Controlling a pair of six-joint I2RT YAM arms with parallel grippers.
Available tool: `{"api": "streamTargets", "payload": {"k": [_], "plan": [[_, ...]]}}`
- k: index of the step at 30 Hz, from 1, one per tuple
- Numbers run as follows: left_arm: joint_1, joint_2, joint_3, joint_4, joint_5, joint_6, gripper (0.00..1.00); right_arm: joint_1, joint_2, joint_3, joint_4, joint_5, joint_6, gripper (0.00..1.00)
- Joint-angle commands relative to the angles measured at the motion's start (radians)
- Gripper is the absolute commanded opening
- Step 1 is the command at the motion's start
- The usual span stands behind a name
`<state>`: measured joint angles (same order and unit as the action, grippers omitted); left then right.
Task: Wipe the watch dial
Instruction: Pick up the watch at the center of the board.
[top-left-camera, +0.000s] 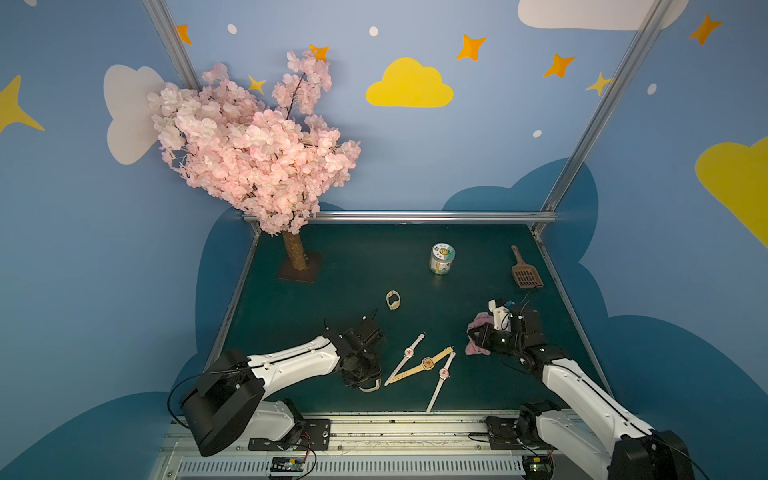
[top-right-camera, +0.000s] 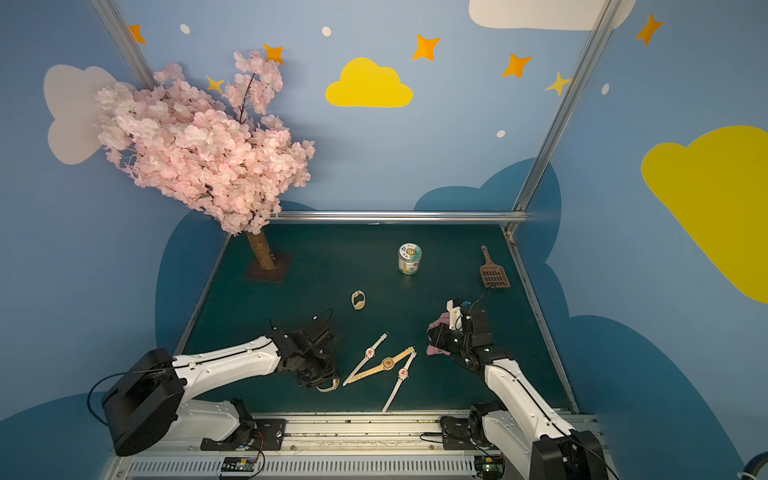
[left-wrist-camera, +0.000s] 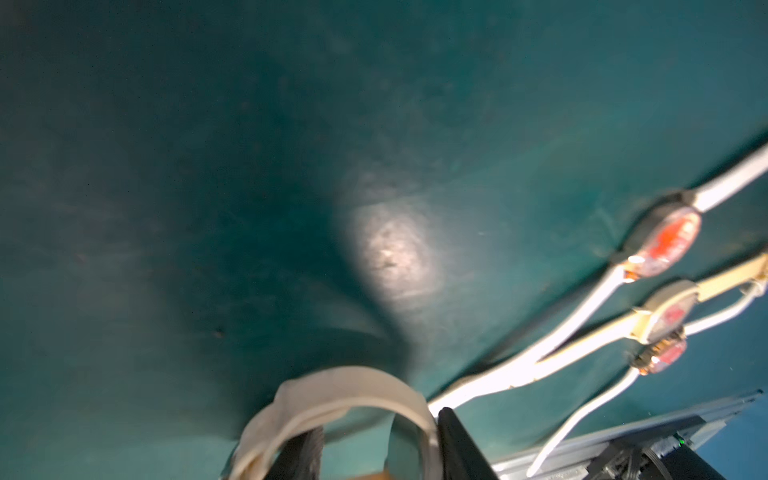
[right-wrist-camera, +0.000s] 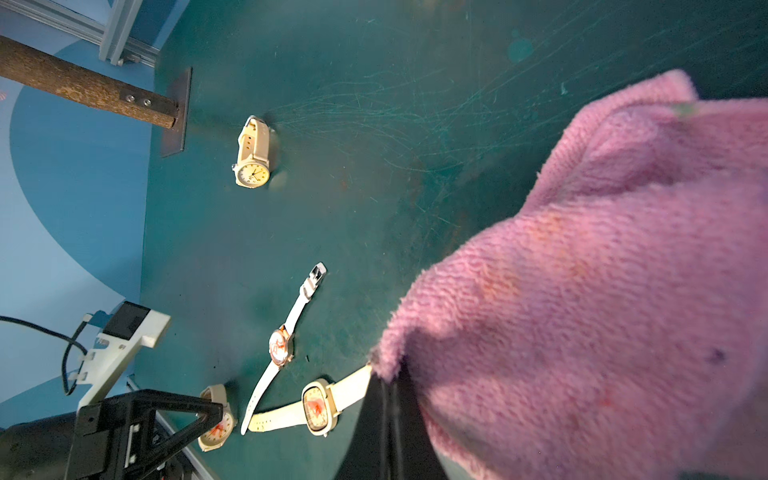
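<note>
Jar (top-left-camera: 441, 258) lidded, contents hidden, right gripper (top-left-camera: 478, 335) clenching pink cloth (right-wrist-camera: 582, 291), left gripper (top-left-camera: 362, 377) at beige watch (left-wrist-camera: 345, 387), grip unclear

A: What is the cloth (right-wrist-camera: 602, 270) showing?

B: It is showing pink with faint orange smudges; the table (right-wrist-camera: 395, 145) around it is looking dark teal, crossed by pale scratches.

A: And the watches?

B: The tan-strapped watch (top-left-camera: 427, 364) near the cloth is carrying a red smear on its dial, and the white-strapped watch (right-wrist-camera: 280, 347) beyond is wearing orange-red. The cream watch (right-wrist-camera: 252, 156) well apart from the cloth is showing a clean pale-yellow dial.
</note>
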<state>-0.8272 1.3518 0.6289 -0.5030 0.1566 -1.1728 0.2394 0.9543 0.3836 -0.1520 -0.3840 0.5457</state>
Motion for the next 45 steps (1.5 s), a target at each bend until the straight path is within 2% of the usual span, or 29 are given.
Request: {"api": "streamTargets", "payload": {"k": [1,8,11,18,23,28,32,36,41,45], "plan": [[-0.004,-0.008,-0.029,0.036,-0.043,-0.082,0.47,0.005,0.025,-0.031,0.059,-0.009,-0.001,0.00],[-0.003,-0.030,-0.056,0.069,-0.085,-0.164,0.49,0.004,0.066,-0.025,0.069,-0.048,-0.015,0.00],[-0.003,-0.004,-0.047,0.068,-0.068,-0.155,0.47,0.004,0.066,-0.026,0.073,-0.053,-0.020,0.00],[-0.004,0.079,-0.005,0.049,-0.037,-0.108,0.33,0.005,0.077,-0.029,0.083,-0.064,-0.020,0.00],[-0.004,0.082,-0.014,0.051,-0.043,-0.096,0.18,0.005,0.070,-0.029,0.077,-0.059,-0.020,0.00],[-0.006,0.061,-0.030,0.072,-0.053,-0.090,0.11,0.006,0.066,-0.027,0.064,-0.050,-0.018,0.00],[-0.009,-0.014,-0.061,0.103,-0.101,-0.095,0.04,0.006,0.060,-0.023,0.046,-0.039,-0.014,0.00],[-0.008,-0.139,-0.098,0.147,-0.166,-0.078,0.03,0.006,0.032,-0.023,0.019,-0.019,-0.006,0.00],[-0.005,-0.328,-0.194,0.376,-0.200,0.001,0.03,0.006,-0.048,-0.035,-0.029,0.024,0.011,0.00],[0.038,-0.455,-0.214,0.496,-0.183,0.134,0.03,0.004,-0.159,-0.040,-0.065,0.062,0.015,0.00]]}}
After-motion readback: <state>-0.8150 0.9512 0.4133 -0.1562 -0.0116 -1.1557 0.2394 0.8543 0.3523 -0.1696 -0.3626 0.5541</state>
